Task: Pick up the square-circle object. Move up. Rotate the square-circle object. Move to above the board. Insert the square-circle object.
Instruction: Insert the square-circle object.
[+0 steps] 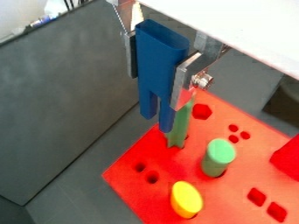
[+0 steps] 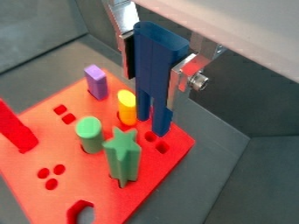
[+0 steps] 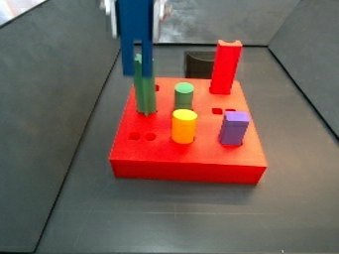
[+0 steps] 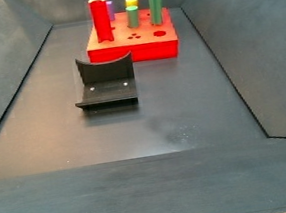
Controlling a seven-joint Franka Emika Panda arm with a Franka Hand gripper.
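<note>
Up at the claw (image 1: 156,70), clamped from both sides on the square-circle object (image 1: 153,66), with flat silver fingers (image 1: 187,77) pressed against its narrow dark blue sides in both wrist views (image 2: 152,66); held upright, forked lower end pointing down, two short prongs showing at the bottom of the square-circle object (image 2: 152,83). In a side view, hanging above the back left part of the board (image 3: 185,161), prongs clear of the red top and about level with the tip of the green star peg (image 3: 143,95), just beside it; whether touching that peg, cannot tell. Below and around, on the board (image 1: 135,162): green star peg (image 2: 122,156) nearest the blue prongs, then a green cylinder (image 3: 184,97), a yellow peg (image 3: 184,126) and a purple peg (image 3: 235,128), all standing upright in the slab, with small open holes (image 1: 239,135) scattered between them. On the board, at its back edge, a tall red block (image 3: 227,65), upright. Further out, on the dark floor (image 4: 175,114), the fixture (image 4: 106,84) standing apart from the board (image 4: 130,48), nearer the middle of the floor and toward its left edge, while the board lies close to the far edge, between the sloping grey walls
</note>
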